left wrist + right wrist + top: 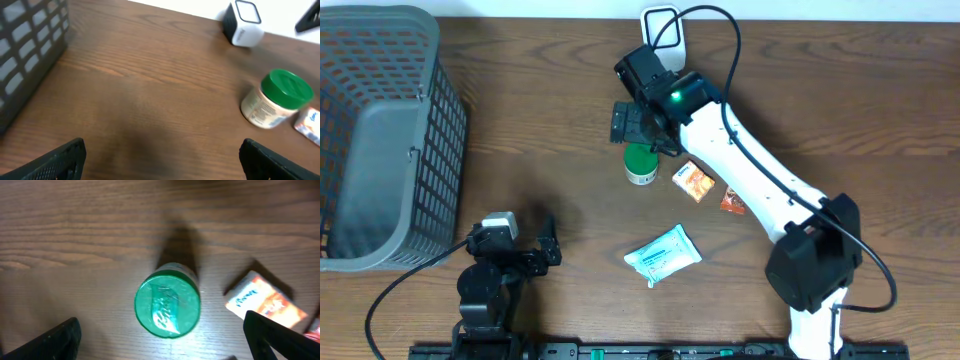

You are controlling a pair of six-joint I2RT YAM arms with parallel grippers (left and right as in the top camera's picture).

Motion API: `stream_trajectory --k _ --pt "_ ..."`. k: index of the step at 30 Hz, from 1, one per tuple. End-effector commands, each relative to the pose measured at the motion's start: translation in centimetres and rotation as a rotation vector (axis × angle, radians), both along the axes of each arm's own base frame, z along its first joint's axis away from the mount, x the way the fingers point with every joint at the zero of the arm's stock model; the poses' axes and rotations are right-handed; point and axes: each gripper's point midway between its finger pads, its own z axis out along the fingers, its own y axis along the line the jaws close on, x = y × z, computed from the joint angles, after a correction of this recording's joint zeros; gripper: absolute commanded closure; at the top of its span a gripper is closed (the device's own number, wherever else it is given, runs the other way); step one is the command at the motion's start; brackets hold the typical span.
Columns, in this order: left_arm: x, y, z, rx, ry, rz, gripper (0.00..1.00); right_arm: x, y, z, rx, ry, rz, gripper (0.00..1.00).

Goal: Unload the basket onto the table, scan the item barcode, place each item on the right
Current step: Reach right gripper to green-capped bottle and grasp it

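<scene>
The basket (380, 140) stands at the far left of the table (520, 120). The scanner (663, 30) sits at the far edge, near the middle. The jar (641, 165) stands upright before the scanner, well apart from it. Just right of the jar lies a packet (694, 181), and a second packet (732, 201) lies right of that, a little nearer me. A pouch (663, 254) lies nearer still, before the jar. My right gripper (161, 320) hangs above the jar. My left gripper (160, 150) is by the near edge, right of the basket.
</scene>
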Motion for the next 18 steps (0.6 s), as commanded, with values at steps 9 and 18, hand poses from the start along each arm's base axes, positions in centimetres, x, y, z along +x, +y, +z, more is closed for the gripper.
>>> stream_trajectory --k 9,18 --pt "-0.1 1.1 -1.2 -0.024 0.024 0.074 0.02 -0.9 1.3 -5.8 -0.014 0.148 -0.022 0.01" --pt "-0.1 1.2 -1.2 -0.018 0.025 0.080 0.02 -2.4 2.1 -9.8 -0.021 0.265 0.031 0.02"
